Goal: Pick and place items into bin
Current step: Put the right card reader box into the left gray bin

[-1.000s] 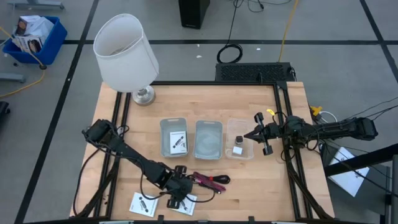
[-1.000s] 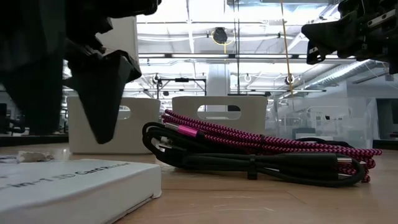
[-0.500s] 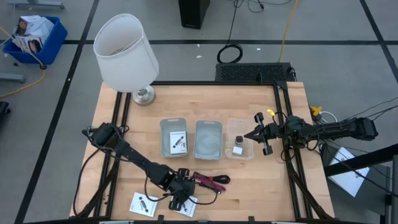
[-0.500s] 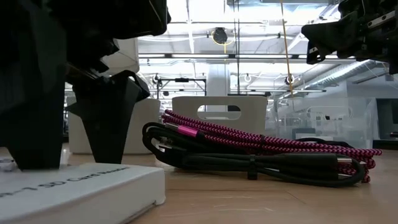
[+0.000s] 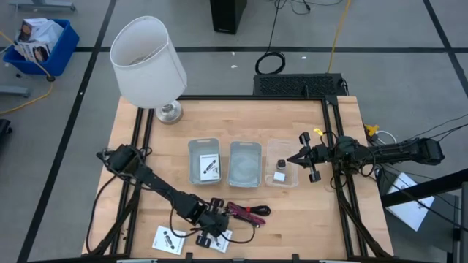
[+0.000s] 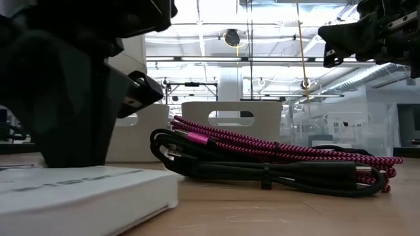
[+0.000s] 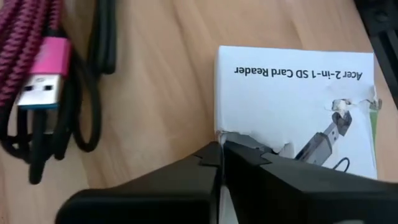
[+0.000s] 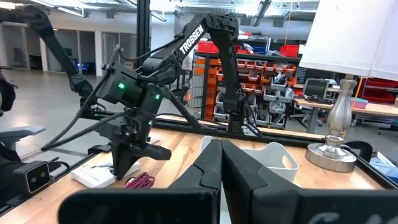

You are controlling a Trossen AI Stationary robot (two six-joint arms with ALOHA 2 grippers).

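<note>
My arms are matte black, built of slim tubular links with thicker joint housings. White "TROSSEN" lettering runs along one link of my left arm, and a small green light glows on its wrist block. Black cables loop loosely beside the links. My left pincer (image 7: 219,163) has wedge-shaped black fingers; my right pincer (image 8: 221,163) matches.

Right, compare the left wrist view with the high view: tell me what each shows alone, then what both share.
Only the left wrist view shows the print on the white card, "Acer 2-in-1 SD Card Reader", its torn edge, and the cable's silver plug.

Only the high view shows the lamp, the three bins holding a card and two tiny blocks, another card on the table, and the right gripper shut beside the clear bin.

Both show the left gripper closed on the card's edge, with the red-and-black cable alongside.
</note>
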